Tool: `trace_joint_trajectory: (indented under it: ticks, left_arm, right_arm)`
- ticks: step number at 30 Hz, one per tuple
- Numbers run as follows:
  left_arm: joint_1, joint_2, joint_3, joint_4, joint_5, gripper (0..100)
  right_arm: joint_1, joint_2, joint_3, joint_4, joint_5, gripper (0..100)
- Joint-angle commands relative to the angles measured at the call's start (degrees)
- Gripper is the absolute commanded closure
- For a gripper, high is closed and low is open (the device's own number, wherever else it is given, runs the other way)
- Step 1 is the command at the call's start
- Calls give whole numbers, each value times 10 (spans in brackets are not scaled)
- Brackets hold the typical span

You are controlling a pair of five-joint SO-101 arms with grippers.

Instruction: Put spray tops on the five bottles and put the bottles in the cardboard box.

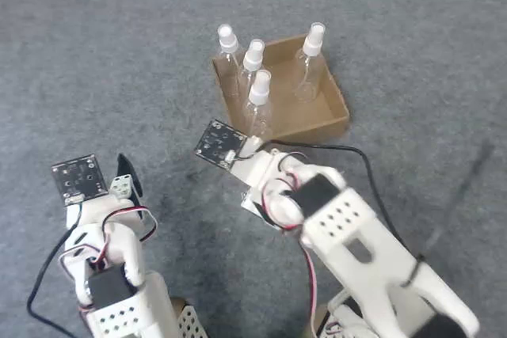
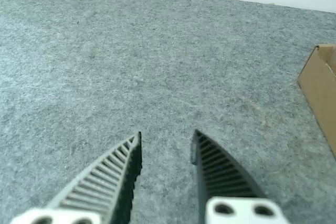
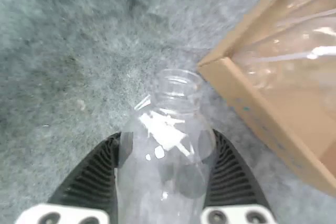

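Currently the right gripper (image 3: 167, 140) is pinching the last bottle (image 3: 169, 153) around its clear body, one ribbed jaw on each side. The bottle's threaded neck is open, with no top on it. It is held over the grey carpet (image 3: 68, 40), just beside a corner of the cardboard box (image 3: 252, 103). The left gripper (image 2: 165, 137) has its jaws spread with nothing between them, low over bare carpet and well apart from the box's edge.

From above, four capped bottles (image 1: 253, 61) stand at the box, so I judge the task far along: this is the capping step for the fifth bottle, with boxing to follow. The next move calls for a spray top brought to the open neck, lined up square and pressed or twisted on while the left gripper steadies the bottle, after taking it over from the right. The right gripper, once free, looks the natural one for that. Then the bottle must be lifted over the box wall.

Where the fifth spray top lies I cannot tell. In the high view the right wrist and its camera board (image 1: 218, 144) cover the grasp. Clear plastic against brown card makes the boxed bottles hard to outline, but the nearest capped bottle (image 1: 258, 104) stands inside the wall.
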Motion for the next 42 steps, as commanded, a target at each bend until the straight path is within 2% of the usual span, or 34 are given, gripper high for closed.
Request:
trace_joint_trajectory:
  ticks: [1, 7, 12, 16, 23, 28, 35, 42]
  left_arm:
    - [1, -11, -16, 11, -4, 784]
    - [4, -11, -38, 53, -4, 758]
    - [64, -11, -54, 81, -5, 758]
    - [91, -11, -95, 114, -35, 758]
    - [241, -10, -91, 142, -128, 761]
    - [302, -9, -84, 143, -149, 761]
    - [353, 9, -86, 142, -174, 761]
    - [434, 129, -99, 112, -175, 761]
  right_arm:
    - [33, -80, -29, 45, -9, 965]
    - [78, -89, -27, 90, -10, 965]
    - [102, -93, -27, 119, -10, 968]
    - [167, -93, -27, 116, -31, 968]
    - [275, -93, -6, 56, -132, 965]
    - [329, -93, 39, -39, -164, 965]
    - [356, -89, 49, -66, -180, 965]
    - [359, -87, 49, -66, -180, 965]
